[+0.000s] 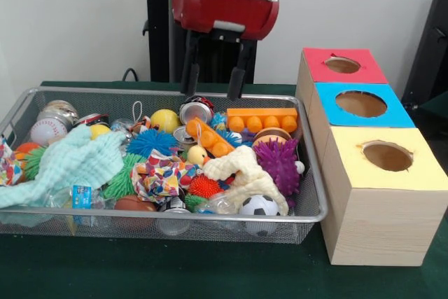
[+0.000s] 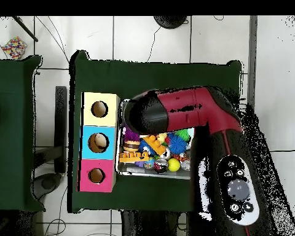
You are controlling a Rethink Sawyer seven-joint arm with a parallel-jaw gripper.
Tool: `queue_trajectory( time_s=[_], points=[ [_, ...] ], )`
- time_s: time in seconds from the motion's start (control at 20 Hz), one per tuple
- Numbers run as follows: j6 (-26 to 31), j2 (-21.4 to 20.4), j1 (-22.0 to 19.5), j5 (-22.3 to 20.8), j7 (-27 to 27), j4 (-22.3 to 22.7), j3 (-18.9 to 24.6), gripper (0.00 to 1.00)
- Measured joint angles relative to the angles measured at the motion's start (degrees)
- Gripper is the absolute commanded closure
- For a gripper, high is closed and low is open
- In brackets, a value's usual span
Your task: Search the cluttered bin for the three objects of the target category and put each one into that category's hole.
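Observation:
The silver wire-mesh bin [image 1: 140, 216] is full of toys and cloths; the overhead view shows part of it [image 2: 126, 172] under my arm. A white cloth with multicoloured patches [image 1: 161, 174] lies in the front middle. A similar patterned cloth [image 1: 7, 166] hangs at the bin's left edge. My gripper [image 1: 210, 94] hangs open and empty above the front half of the bin. In the overhead view the arm hides it. The yellow-topped box's hole [image 1: 387, 155] is right of the bin and also shows in the overhead view [image 2: 99, 109].
A mint cloth [image 1: 70, 162] and a cream cloth [image 1: 241, 169] also lie in the bin, with spiky balls, cans, a soccer ball [image 1: 259, 206] and an orange block [image 1: 262, 118]. A blue-topped box [image 1: 399, 113] and a red-topped box [image 1: 315, 64] stand behind the yellow one.

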Motion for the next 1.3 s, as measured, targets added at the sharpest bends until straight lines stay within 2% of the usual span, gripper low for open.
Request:
queue_trajectory(
  time_s=[0.5, 0.9, 1.3],
  points=[
    [0.0, 5.41, -1.26, -0.7, -0.58, -3.41, 1.01, 0.0],
    [1.11, 7.09, -1.24, -4.28, -0.61, -4.54, 1.02, 0.0],
    [3.77, 8.06, -1.24, -4.77, -0.62, -5.38, 1.02, 0.0]
  ],
)
